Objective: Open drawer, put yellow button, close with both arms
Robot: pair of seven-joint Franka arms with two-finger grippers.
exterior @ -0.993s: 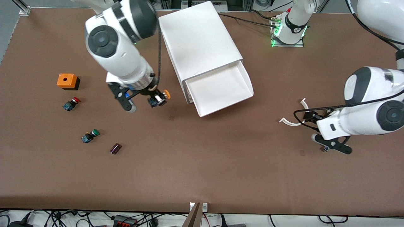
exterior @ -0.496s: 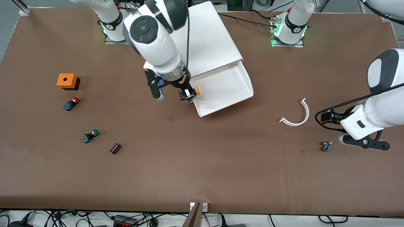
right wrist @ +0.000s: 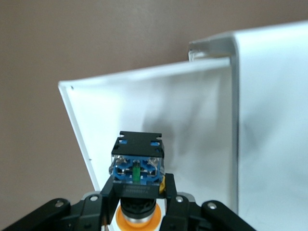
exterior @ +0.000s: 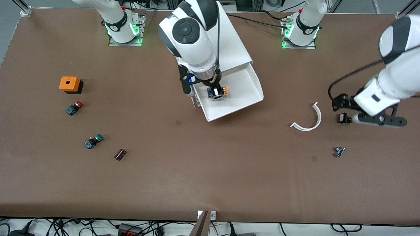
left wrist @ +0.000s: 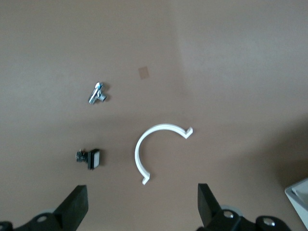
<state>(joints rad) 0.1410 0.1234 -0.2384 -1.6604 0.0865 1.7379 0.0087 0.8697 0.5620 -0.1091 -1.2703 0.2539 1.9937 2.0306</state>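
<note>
My right gripper (exterior: 217, 92) is shut on the yellow button (exterior: 224, 90) and holds it over the open white drawer (exterior: 244, 98). The drawer is pulled out of the white cabinet (exterior: 210, 39). In the right wrist view the button's black-and-blue body (right wrist: 138, 166) sits between the fingers (right wrist: 107, 192), with its orange cap (right wrist: 137, 220) toward the wrist and the drawer's inside (right wrist: 159, 106) below. My left gripper (exterior: 380, 120) is open and empty above the table at the left arm's end, beside a white arc. In the left wrist view (left wrist: 142, 211) its fingers stand wide apart.
An orange box (exterior: 69, 84), a red-capped button (exterior: 74, 107), a green-capped button (exterior: 93, 141) and a small dark block (exterior: 120, 154) lie at the right arm's end. A white arc (exterior: 308, 119), a black-and-white part (exterior: 343, 118) and a silver part (exterior: 339, 151) lie near my left gripper.
My right gripper has carried the yellow button from over the bare table to over the open drawer. My left gripper has moved away from the front camera, uncovering the silver part.
</note>
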